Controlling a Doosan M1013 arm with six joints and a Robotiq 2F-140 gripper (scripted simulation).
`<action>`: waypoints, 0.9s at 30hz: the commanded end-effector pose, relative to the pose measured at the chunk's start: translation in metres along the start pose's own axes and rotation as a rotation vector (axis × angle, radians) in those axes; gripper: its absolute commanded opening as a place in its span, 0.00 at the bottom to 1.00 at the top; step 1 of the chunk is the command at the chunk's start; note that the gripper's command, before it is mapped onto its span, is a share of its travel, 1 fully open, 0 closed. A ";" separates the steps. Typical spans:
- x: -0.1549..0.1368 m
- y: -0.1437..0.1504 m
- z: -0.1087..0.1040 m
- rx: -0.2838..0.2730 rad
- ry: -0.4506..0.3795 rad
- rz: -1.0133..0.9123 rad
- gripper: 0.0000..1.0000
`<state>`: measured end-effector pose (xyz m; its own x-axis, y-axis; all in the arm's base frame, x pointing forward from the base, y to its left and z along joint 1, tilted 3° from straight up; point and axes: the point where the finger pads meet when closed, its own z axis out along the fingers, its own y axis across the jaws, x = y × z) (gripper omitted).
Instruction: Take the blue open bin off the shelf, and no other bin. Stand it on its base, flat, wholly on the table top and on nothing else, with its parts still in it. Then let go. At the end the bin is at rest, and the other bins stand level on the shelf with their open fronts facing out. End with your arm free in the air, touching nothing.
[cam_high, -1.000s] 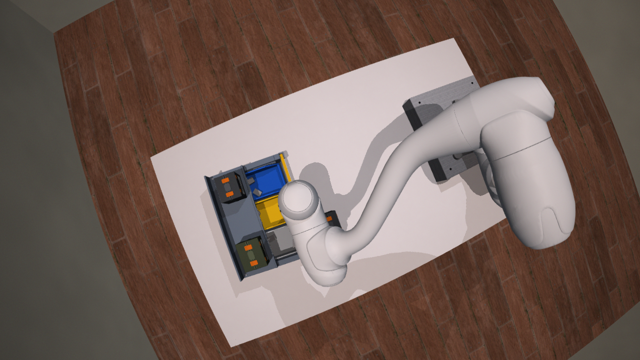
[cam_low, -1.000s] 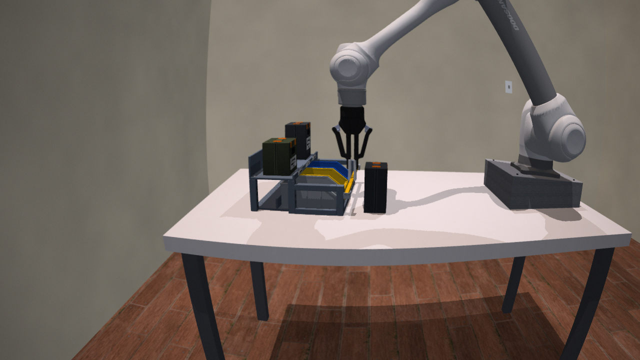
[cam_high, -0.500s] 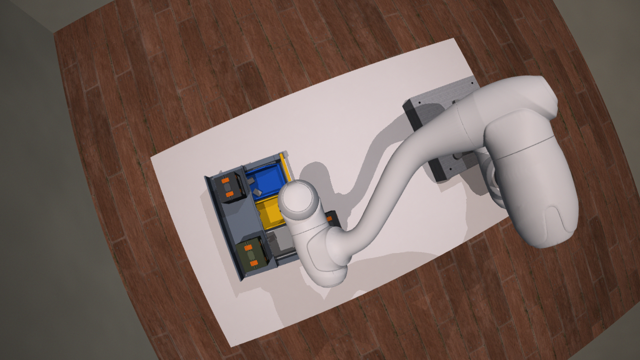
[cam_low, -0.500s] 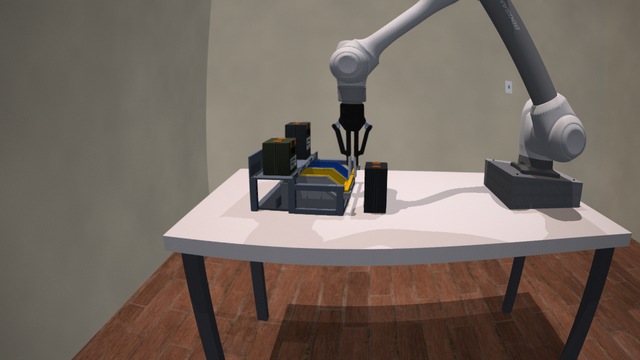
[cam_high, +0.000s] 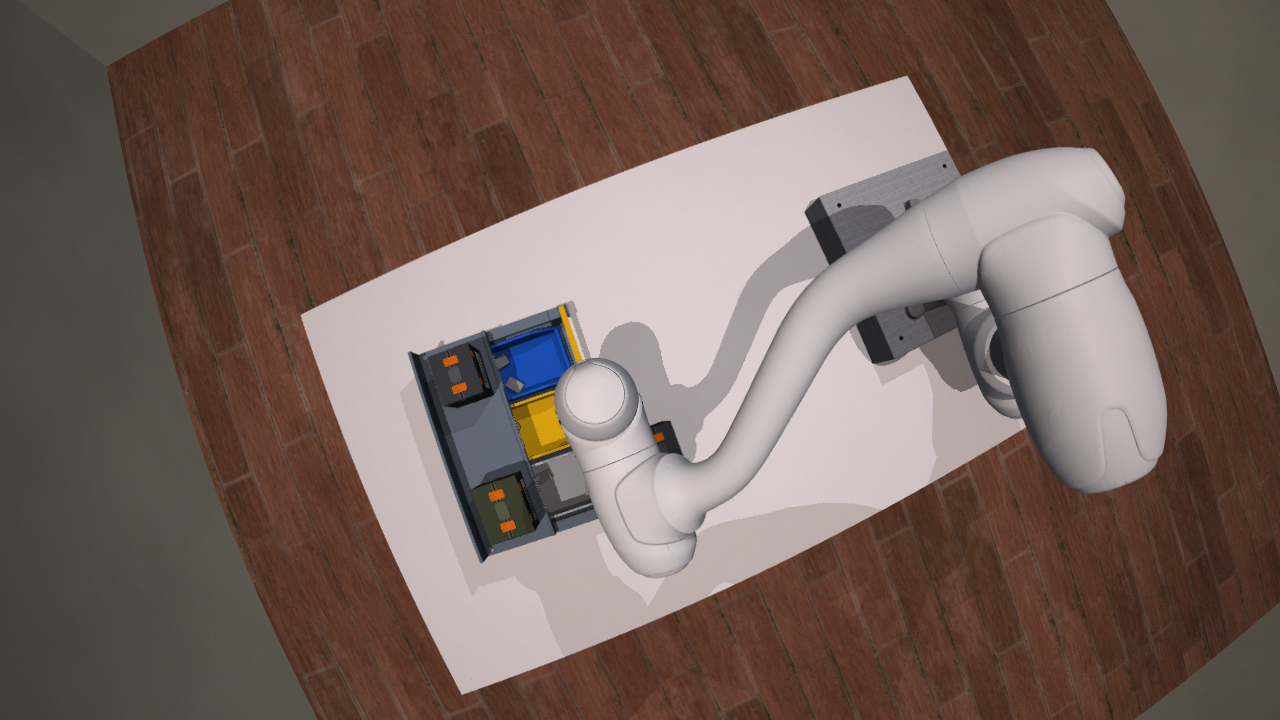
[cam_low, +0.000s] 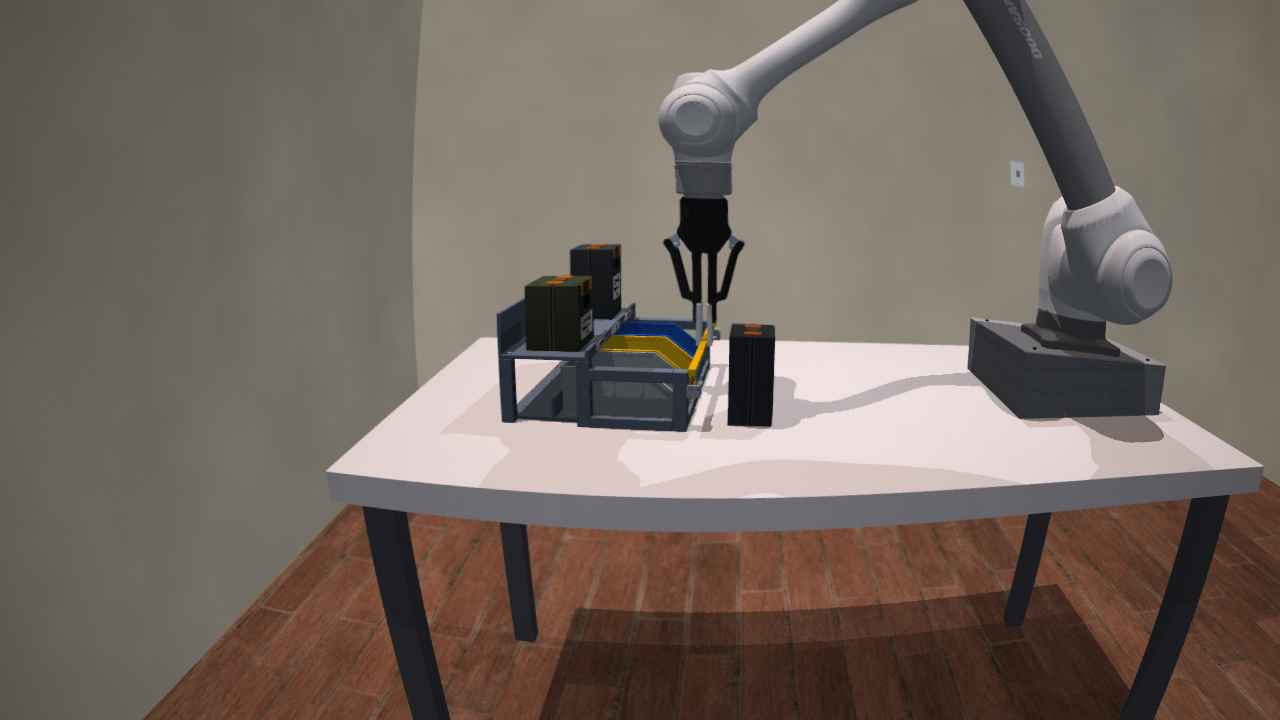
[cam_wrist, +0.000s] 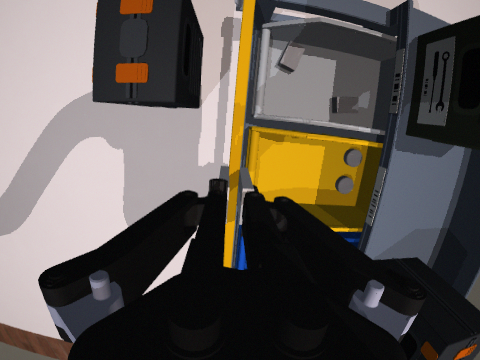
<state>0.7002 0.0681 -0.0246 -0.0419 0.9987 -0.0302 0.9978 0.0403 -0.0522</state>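
Observation:
The blue open bin (cam_high: 528, 358) stands in the far slot of the dark grey shelf (cam_high: 474, 438), with small grey parts (cam_high: 514, 383) in it. It also shows in the side view (cam_low: 653, 328). My gripper (cam_low: 704, 315) points straight down over the shelf's front edge at that slot. In the wrist view my fingers are nearly closed, shut on the shelf's yellow front rail (cam_wrist: 239, 94). From above, the arm's wrist hides the fingers.
A yellow bin (cam_wrist: 300, 170) and a grey bin (cam_wrist: 307, 80) fill the other slots. A black box (cam_high: 459, 374) and an olive box (cam_high: 503, 505) stand on the shelf top. Another black box (cam_low: 750, 374) stands on the table just in front of the shelf. The robot base (cam_low: 1065, 367) is at the right.

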 end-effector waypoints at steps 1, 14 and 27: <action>0.000 0.000 -0.001 0.000 0.000 0.000 0.00; 0.000 0.000 -0.044 0.000 0.000 0.000 0.00; 0.000 0.000 -0.055 0.000 0.000 0.000 0.00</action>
<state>0.7026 0.0697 0.0305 -0.0423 0.9986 -0.0306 0.9978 0.0406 -0.0527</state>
